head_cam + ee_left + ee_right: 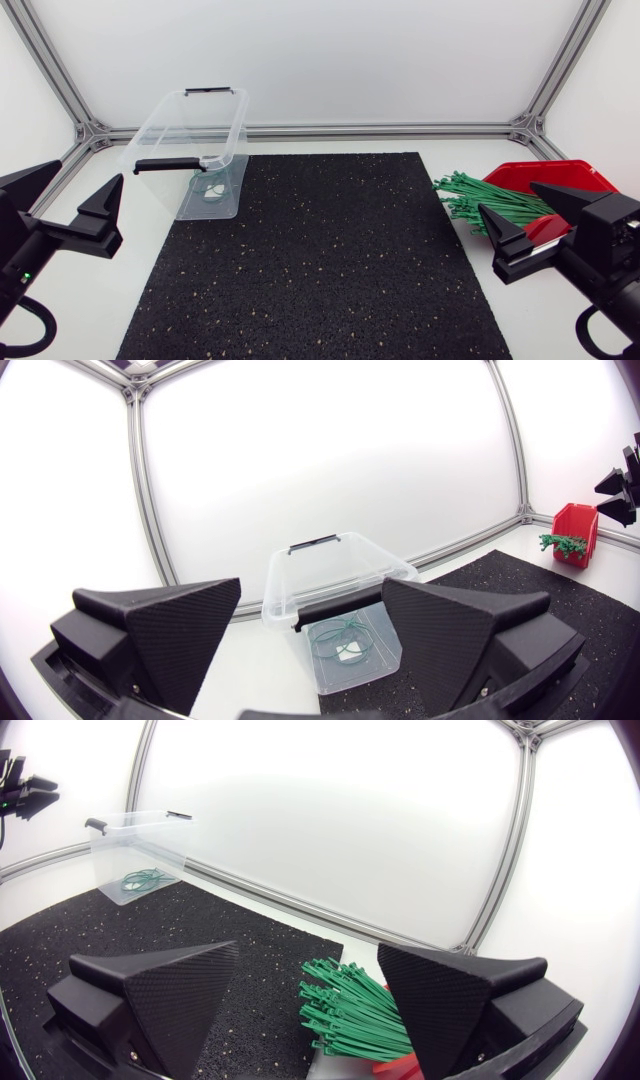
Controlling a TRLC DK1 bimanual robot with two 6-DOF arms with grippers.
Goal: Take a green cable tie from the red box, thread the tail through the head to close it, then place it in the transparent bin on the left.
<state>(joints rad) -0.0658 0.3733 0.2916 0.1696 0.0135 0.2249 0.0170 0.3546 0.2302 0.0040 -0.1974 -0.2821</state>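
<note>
Gaping empty, left gripper [90, 172] and right gripper [508, 197] held nothing; green cable ties [465, 195] lay in the red box [560, 172], threading undone.

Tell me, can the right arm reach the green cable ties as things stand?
Probably yes: the open right tool has the green cable ties just ahead of it, with nothing between.

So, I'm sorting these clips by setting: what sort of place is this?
Probably a robot lab test cell: an aluminium frame holding white panels closes it in, a black mat lies in the middle, and a left gripper and right gripper sit at its sides.
</note>
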